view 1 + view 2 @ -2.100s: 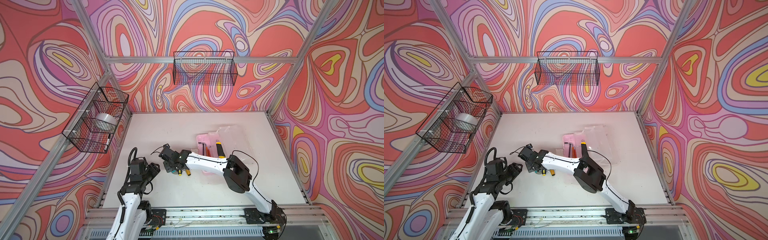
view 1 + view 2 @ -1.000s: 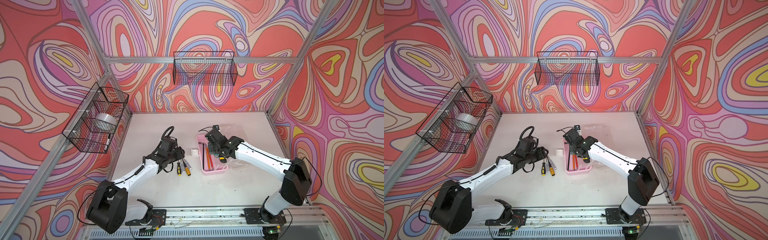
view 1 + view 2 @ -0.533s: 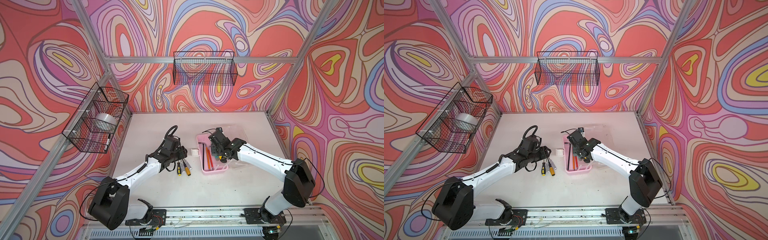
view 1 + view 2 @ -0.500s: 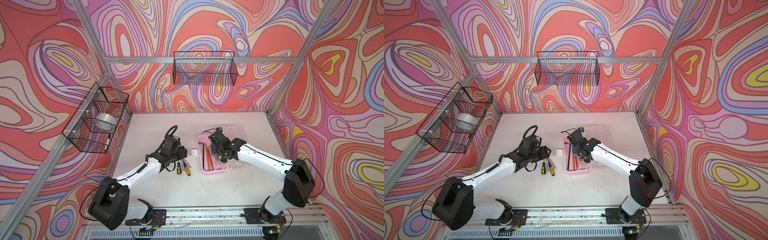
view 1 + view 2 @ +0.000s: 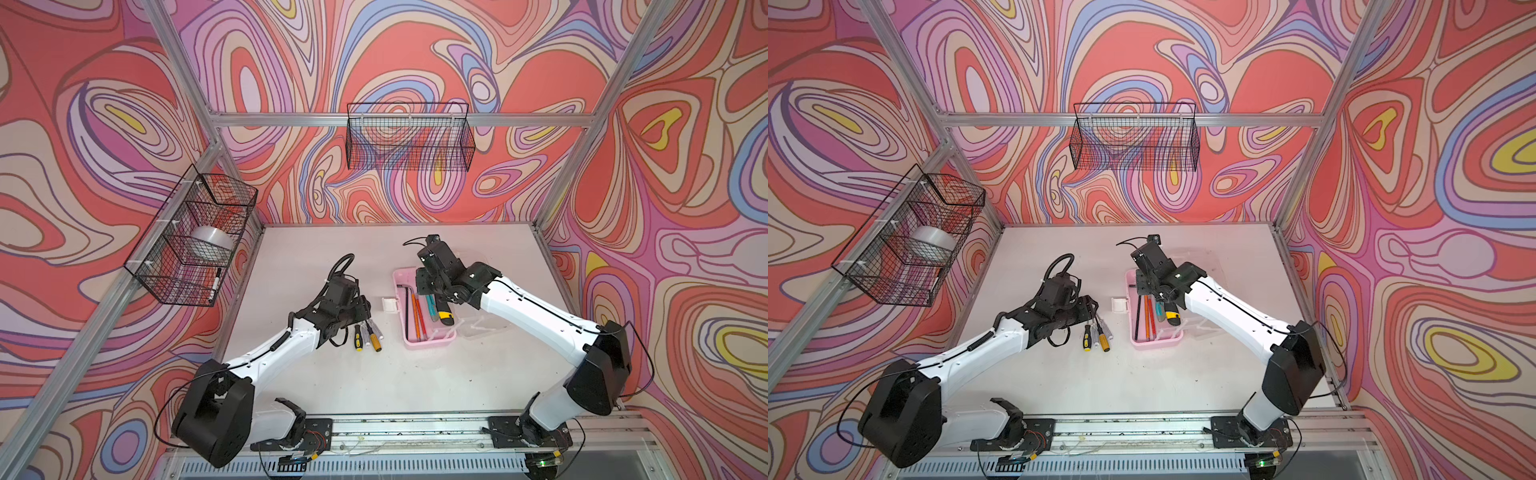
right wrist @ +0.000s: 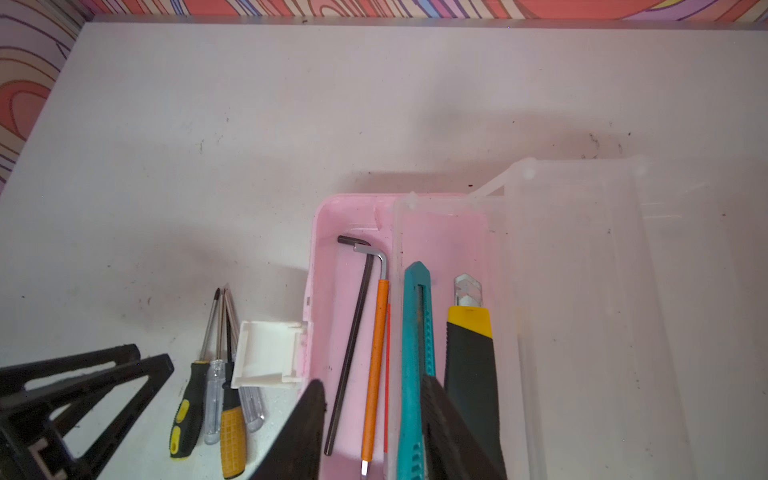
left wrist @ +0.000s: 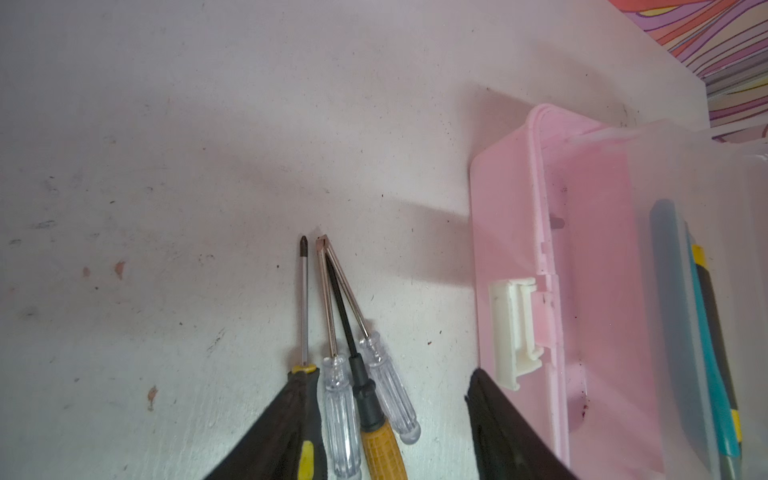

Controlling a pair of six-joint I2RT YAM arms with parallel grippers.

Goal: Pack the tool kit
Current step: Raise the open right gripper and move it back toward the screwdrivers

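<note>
Pink plastic case (image 6: pixel 316 232), clear lid (image 6: pixel 582 291) open: right gripper (image 6: pixel 374 382) parted over black hex key (image 6: pixel 357 316), orange rod (image 6: pixel 376 353), teal knife (image 6: pixel 413 332) inside. Left gripper (image 7: pixel 390 382) parted over four small screwdrivers (image 7: pixel 353 365) alongside.

Pink case (image 7: pixel 515 199) of smooth glossy plastic, lid (image 6: pixel 582 291) cloudy clear plastic, screwdrivers (image 7: pixel 338 399) with bright metal shafts, glassy plastic handles, surface (image 7: pixel 166 145) matt and scuffed, my left claw (image 7: pixel 390 382) matt black.
</note>
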